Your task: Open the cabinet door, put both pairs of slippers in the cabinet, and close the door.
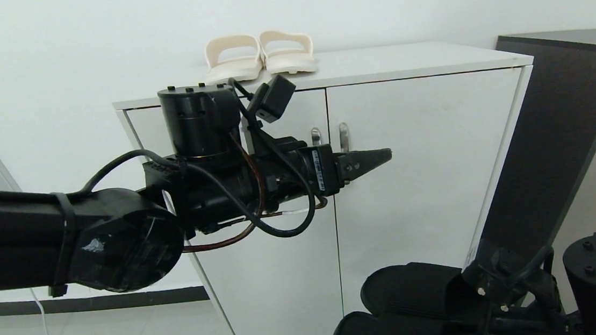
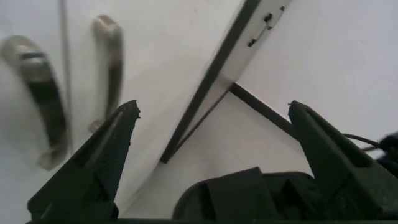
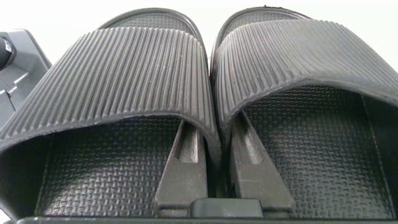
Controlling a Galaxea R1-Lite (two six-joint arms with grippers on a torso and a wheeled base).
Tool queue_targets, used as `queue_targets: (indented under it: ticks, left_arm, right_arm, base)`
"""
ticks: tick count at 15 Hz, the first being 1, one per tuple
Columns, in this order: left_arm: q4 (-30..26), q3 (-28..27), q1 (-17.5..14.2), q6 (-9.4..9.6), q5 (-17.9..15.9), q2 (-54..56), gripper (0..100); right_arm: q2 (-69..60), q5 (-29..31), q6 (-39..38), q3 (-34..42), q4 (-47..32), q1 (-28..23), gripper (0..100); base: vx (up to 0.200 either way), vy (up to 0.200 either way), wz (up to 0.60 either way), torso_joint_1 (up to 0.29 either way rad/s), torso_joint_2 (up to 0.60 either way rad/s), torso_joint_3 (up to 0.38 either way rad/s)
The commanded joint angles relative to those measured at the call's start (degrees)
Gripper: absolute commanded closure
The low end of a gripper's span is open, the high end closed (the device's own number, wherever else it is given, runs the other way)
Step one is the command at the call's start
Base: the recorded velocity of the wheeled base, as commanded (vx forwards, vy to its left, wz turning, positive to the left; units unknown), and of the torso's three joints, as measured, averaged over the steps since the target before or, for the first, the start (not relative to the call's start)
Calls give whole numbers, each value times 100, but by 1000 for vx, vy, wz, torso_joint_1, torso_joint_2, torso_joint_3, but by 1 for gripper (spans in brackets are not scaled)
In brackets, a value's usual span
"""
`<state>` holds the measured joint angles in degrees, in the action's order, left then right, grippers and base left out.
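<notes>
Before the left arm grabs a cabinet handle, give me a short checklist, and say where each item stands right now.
1. Both cabinet doors shut, so opening comes first: ok.
2. Jaws of the left gripper open: ok.
3. One of the handles between those jaws: not ok; in the left wrist view both lie outside the gap.
4. Hold of the right gripper on the black slippers, jaws under the straps: ok.
5. The cream slippers side by side on the cabinet top: ok.
6. Door swing clear of the held black slippers: cannot tell.
</notes>
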<state>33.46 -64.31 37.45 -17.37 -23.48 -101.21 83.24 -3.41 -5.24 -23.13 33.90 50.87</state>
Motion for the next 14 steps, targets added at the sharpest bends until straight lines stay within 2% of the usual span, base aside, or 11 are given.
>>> queue_targets:
  ticks: [1,6,8,13,14]
  left_arm:
    - [2,-21,-10,6,72,-31,0]
    - [-6,-126,-89,76,414,-259,0]
    - [-6,-337,-106,111,634,-488,0]
    - [-15,-618,-97,111,660,-734,0]
    - [-15,-618,-97,111,660,-725,100]
  right_arm:
    - [8,-1,-3,10,2,2,100]
    - [17,-1,-3,10,-6,2,100]
    - [17,-1,-3,10,2,2,100]
    - [17,-1,-3,10,-6,2,100]
    - [17,-1,-3,10,-6,2,100]
  base:
    - [0,0,0,0,0,0]
    - [0,0,0,0,0,0]
    - [0,0,0,0,0,0]
    - [0,0,0,0,0,0]
    - [0,0,0,0,0,0]
